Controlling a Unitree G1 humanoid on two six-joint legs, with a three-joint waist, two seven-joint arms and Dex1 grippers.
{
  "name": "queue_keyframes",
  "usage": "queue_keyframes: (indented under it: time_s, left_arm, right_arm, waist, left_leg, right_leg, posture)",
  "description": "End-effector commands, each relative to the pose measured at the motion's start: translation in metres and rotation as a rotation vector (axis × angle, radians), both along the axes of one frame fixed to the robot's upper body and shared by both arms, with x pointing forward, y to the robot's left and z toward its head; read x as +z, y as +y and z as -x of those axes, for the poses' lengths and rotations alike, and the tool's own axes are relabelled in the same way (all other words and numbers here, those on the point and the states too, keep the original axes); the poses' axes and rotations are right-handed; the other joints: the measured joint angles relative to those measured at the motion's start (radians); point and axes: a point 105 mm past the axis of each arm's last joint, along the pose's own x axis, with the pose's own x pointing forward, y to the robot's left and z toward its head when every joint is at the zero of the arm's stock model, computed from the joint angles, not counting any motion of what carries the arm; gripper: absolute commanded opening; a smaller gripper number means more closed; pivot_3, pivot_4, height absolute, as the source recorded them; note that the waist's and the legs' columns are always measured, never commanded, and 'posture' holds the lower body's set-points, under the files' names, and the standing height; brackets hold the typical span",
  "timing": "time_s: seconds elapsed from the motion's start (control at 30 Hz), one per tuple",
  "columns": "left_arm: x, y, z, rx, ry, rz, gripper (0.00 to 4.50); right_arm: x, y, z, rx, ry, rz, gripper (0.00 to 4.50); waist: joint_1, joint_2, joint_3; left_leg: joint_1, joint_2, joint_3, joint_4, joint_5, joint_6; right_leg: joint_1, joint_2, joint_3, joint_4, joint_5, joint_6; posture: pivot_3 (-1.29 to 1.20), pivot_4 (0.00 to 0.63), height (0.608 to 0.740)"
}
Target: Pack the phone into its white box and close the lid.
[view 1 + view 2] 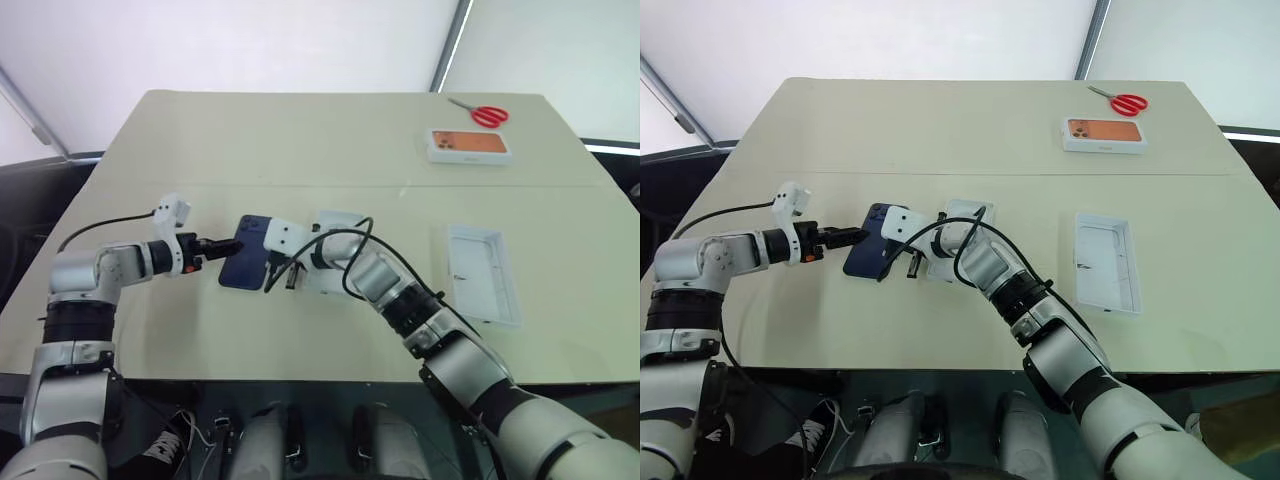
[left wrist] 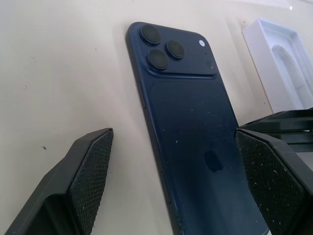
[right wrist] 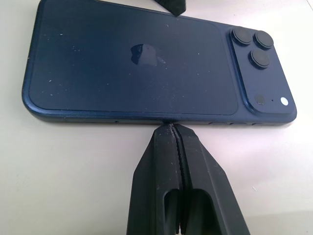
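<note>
A beige table (image 1: 300, 140) stands before pale white walls, evenly lit, dark floor at its sides.

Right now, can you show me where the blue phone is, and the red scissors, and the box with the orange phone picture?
phone (image 3: 132, 73): right wrist view, middle of its glossy back.
red scissors (image 1: 488, 115): left eye view, the handles.
box with orange print (image 1: 468, 145): left eye view, its top face.

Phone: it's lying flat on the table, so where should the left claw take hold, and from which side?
Grip the phone across its two long edges, near the end away from the camera bump. The open left claw already straddles that end; it lies back-up, too flat for a face pinch.
</note>
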Motion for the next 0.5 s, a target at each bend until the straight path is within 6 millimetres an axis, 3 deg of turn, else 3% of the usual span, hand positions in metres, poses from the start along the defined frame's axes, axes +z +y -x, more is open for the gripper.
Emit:
queue_keyframes:
  time_s: [0.03,0.23,0.5]
  left_arm:
    - [-0.047,-0.026,0.021,-0.067,0.236,0.054,4.17]
    - [-0.033,-0.045,0.019,-0.101,0.253,0.162,4.17]
    - [-0.019,-0.051,0.017,-0.104,0.246,0.237,4.17]
  right_arm:
    - [0.012,0.006,-0.002,0.010,-0.040,-0.019,0.02]
    - [0.011,0.002,-0.004,0.004,-0.052,-0.011,0.02]
    - [0.010,0.001,-0.005,-0.002,-0.056,-0.013,0.02]
  waist:
    - [0.002,0.001,-0.002]
    - [0.002,0.002,-0.003]
    - [0.002,0.002,-0.003]
  left_leg:
    - [0.000,0.000,0.000,0.000,0.000,0.000]
    - [0.000,-0.001,0.000,0.000,0.000,0.000]
    - [0.000,-0.001,-0.001,0.000,0.000,0.000]
  right_leg:
    - [0.000,0.000,0.000,0.000,0.000,0.000]
    - [0.000,0.000,0.000,0.000,0.000,0.000]
    - [0.001,0.000,0.000,0.000,0.000,0.000]
  posture:
    - [0.00,0.150,0.738]
    - [0.00,0.150,0.738]
    - [0.00,0.150,0.738]
